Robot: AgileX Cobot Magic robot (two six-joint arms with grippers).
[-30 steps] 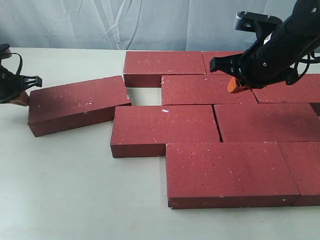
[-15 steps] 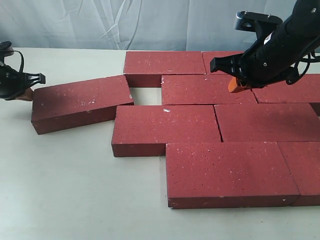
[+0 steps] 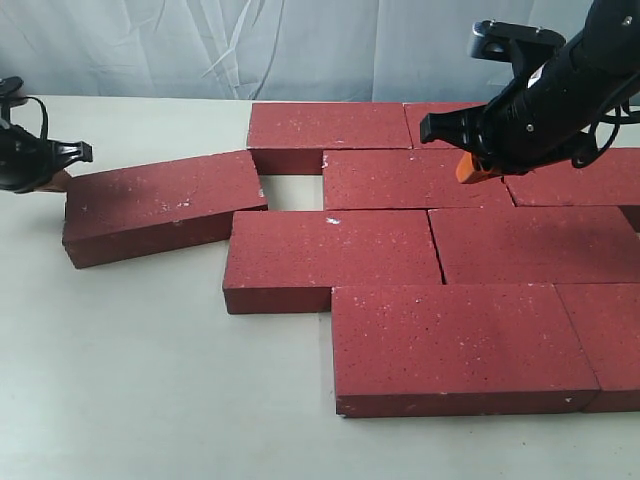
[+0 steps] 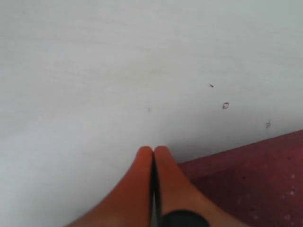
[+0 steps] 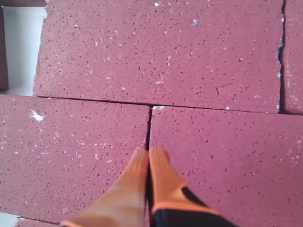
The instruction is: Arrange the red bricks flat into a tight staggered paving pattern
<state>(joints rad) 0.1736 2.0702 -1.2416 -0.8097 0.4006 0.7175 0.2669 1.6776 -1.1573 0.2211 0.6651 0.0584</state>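
Note:
Several red bricks lie flat in staggered rows at the centre and right, among them a back-row brick [image 3: 328, 130] and a third-row brick [image 3: 330, 258]. One loose red brick [image 3: 160, 205] lies tilted at the left, its right corner close to the pattern. My left gripper [image 3: 55, 180] is shut and empty at that brick's left end; the left wrist view shows the gripper [image 4: 152, 150] over the table beside the brick's corner [image 4: 255, 179]. My right gripper [image 3: 470, 168] hovers shut and empty over the second row, above a seam between two bricks [image 5: 71, 151] [image 5: 227, 161].
A small gap of bare table [image 3: 290, 190] shows between the loose brick and the second row. The pale table [image 3: 150, 400] stretches along the front and left. A light curtain [image 3: 150, 45] hangs behind.
The loose brick has slid a little to the right toward the pattern, with my left gripper following at its left end. The right arm has stayed still.

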